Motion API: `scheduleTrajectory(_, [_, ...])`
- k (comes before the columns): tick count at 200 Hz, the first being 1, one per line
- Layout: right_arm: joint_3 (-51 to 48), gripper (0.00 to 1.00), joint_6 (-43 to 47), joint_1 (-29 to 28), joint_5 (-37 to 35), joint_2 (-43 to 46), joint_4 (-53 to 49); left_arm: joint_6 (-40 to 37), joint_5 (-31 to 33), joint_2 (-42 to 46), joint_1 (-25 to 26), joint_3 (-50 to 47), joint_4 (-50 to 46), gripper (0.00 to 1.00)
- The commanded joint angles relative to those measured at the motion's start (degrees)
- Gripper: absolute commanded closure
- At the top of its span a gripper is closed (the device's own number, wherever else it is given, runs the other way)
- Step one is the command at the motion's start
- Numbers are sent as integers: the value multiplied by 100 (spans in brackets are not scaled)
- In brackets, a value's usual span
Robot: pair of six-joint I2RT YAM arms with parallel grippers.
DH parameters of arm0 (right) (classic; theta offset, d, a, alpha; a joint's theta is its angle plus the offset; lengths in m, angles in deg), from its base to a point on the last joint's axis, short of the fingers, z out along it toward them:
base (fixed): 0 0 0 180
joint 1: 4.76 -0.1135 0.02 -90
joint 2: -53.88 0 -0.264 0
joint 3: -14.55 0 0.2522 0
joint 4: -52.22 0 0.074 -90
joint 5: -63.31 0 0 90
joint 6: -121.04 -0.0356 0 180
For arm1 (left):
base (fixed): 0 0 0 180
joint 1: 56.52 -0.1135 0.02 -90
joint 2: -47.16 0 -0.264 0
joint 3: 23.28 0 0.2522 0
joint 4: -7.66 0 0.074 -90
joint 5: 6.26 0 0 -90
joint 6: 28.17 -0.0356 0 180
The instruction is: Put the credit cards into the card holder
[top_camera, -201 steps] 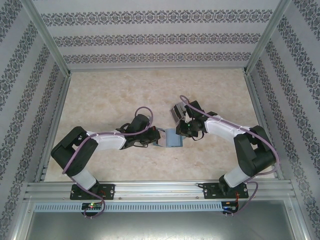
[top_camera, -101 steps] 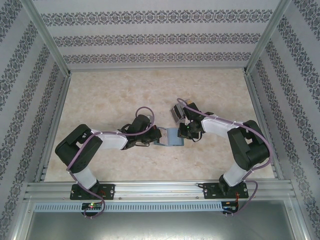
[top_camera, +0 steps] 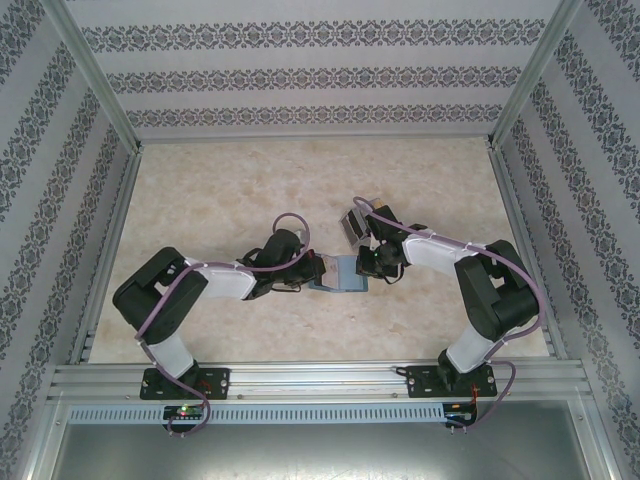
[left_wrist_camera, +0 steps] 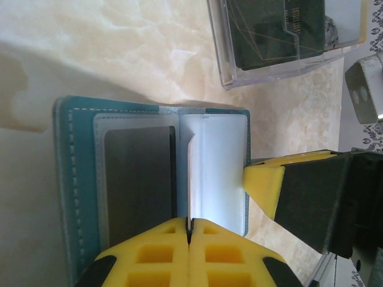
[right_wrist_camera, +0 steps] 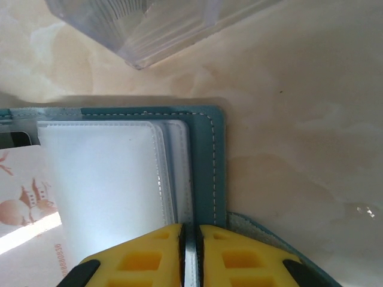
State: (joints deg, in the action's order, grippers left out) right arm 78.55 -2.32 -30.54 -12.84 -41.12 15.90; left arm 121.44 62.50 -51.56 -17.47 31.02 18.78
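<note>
We find the card holder [top_camera: 345, 272] lying open on the surface [top_camera: 230, 190], teal cover down and pale pockets up, with one claw at each of its short ends.

The left claw [left_wrist_camera: 189, 230] is closed on a whitish card and holds it tilted over the card holder's middle fold. We judge this is meant to slide the card into the pocket on the right claw's side.

The right claw [right_wrist_camera: 190, 245] is closed on the thin edge of the card holder's opposite end, next to the stitched teal border. One of its yellow fingers [left_wrist_camera: 263, 182] reaches that end beside the held card. We take this grip as an anchor, so the card holder neither slides nor folds shut while the card is pushed in.

A dark grey card [left_wrist_camera: 137, 179] already sits in the pocket on the card holder's page beside the held card. The held card's reddish print shows past the card holder's white pocket.

A clear box [left_wrist_camera: 281, 42] stands just off the card holder's far edge, apart from it, with more dark cards inside.

Both claws are occupied, the right with the card holder and the left with the whitish card. We expect the left claw to go on pushing its card into the pocket.
</note>
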Motion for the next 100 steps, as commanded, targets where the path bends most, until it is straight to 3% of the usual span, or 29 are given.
scheduleTrajectory(1, [-67, 84, 107, -37, -453, -236, -272, 169, -188, -204, 59, 74, 483, 100])
scheduleTrajectory(48, [-77, 84, 99, -57, -427, -247, -261, 160, -35, -464, 65, 162, 218, 100])
scheduleTrajectory(100, [-67, 84, 99, -58, -452, -238, -286, 237, 434, -141, 98, -62, -359, 100])
